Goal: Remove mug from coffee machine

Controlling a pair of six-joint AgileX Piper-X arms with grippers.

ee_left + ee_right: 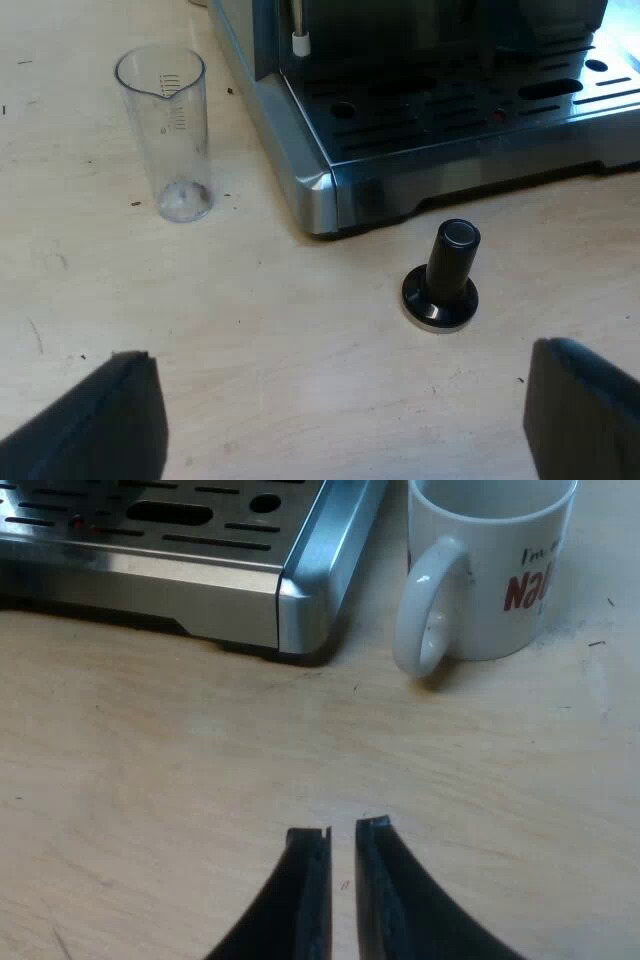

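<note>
The left jaws stand wide apart with nothing between them, hovering over the pale surface. Ahead of them, nearest, a tamper with a black knob stands upright on its base. Beyond it is the steel corner of the espresso machine with its slotted drip tray, and off to one side stands a clear, empty measuring glass. The right jaws are drawn nearly together, only a thin slit between the tips, gripping nothing. Ahead of them the white mug with red lettering stands upright on the surface, just beside the machine's front corner rather than on the tray, so it looks already off the machine. Its handle is turned toward these jaws. The mug is probably glazed ceramic: rigid, fairly heavy, slick and breakable if knocked over or dropped. The handle loop seems the surest hold, and pinching the wall at the rim would also work. Either way the right jaws would have to spread first.
</note>
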